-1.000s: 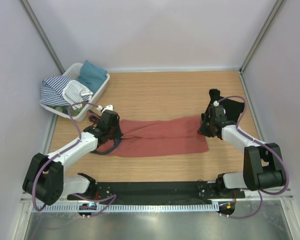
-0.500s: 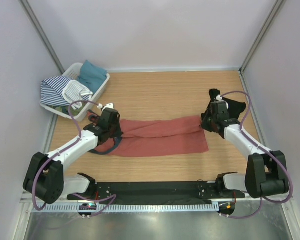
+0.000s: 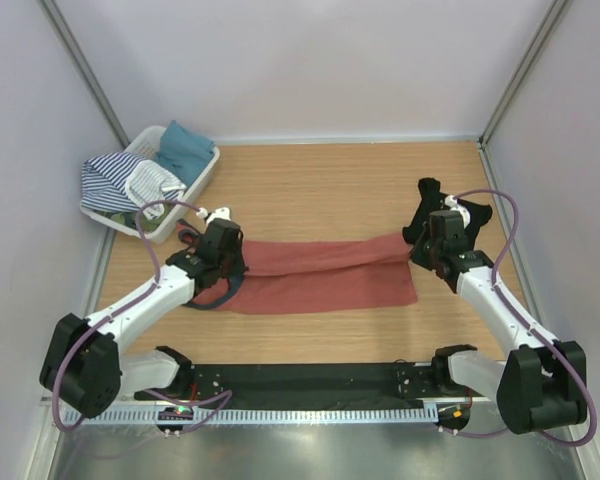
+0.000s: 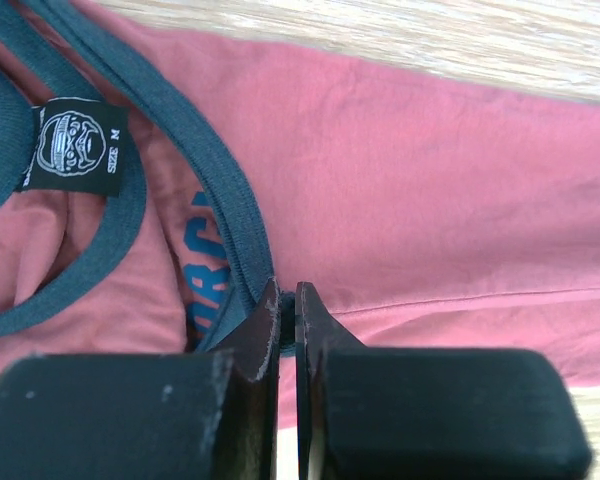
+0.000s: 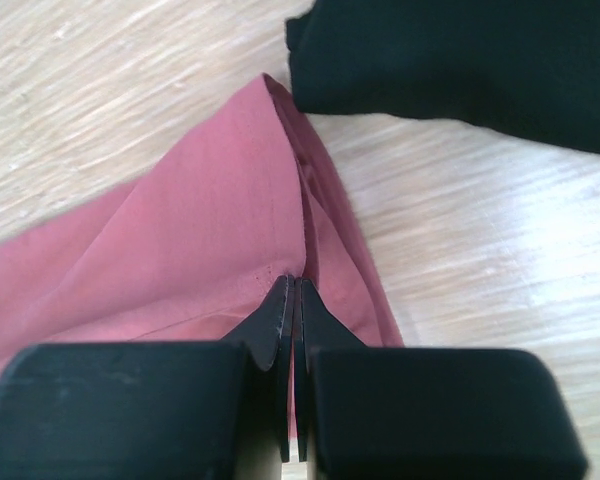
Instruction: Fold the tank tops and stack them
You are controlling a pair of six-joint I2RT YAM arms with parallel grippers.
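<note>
1. Left claw (image 4: 287, 300): the jaws are pinched together on the navy strap edging of the red top (image 4: 410, 190), at the armhole right at the tips. A size label (image 4: 75, 148) lies up and to the left of them.
2. Right claw (image 5: 291, 285): the jaws are clamped on a raised fold at the hem end of the same top. The cloth tents up to the tips and falls away on either side.
3. Between the two claws the red top spans the table (image 3: 330, 180). Its far edge is lifted into a ridge and its near half lies flat.
4. Black top (image 5: 460, 60): it lies bunched just beyond the right claw, near the red hem corner but apart from it.
5. Handling, as I judge it: light, limp jersey with no stiffness, so it sags wherever unsupported and drags on the wood. The ribbed edging gives a thicker, surer bite than the thin hem, which could slip out.
6. Best holds: both ends of one long edge, kept taut and level so the fold lands straight.
7. Basket (image 3: 205, 175): it holds other cloth and sits well beyond the left claw.
</note>
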